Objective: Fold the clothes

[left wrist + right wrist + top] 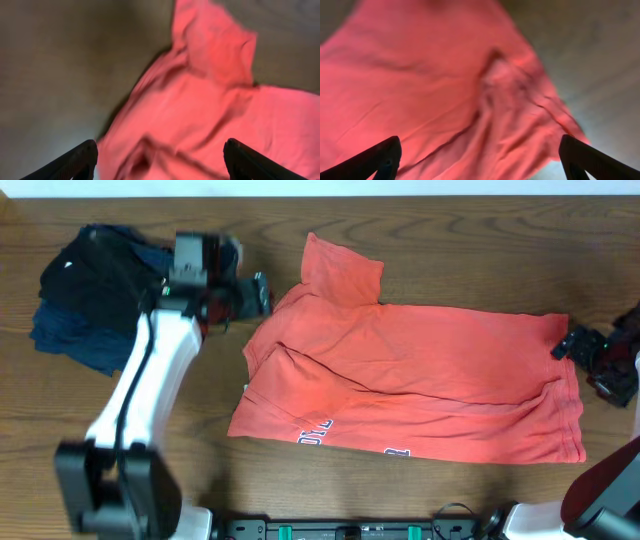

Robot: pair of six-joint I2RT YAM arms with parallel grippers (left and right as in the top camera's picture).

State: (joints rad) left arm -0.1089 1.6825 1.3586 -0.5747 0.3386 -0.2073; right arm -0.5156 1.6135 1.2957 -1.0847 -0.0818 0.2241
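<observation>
Your coral-red T-shirt (pixel 430 380) lies spread across the middle of the counter (pixel 450 240). One sleeve (pixel 342 268) points toward the far edge, and the varsity lettering (pixel 313 429) runs along the near edge (only partly visible). The left jaws stand wide apart and empty, just beside the shirt's left edge. The right jaws gape the same way at its right edge. A dark garment pile (pixel 90 300) sits far left.

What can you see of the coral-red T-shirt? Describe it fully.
The coral-red T-shirt, soft cotton by its look, lies wrinkled across the wooden table, partly folded over itself. One short sleeve points toward the far side. White-and-dark lettering peeks out at its near edge. The left gripper and right gripper stand open at its ends, not holding it.
</observation>
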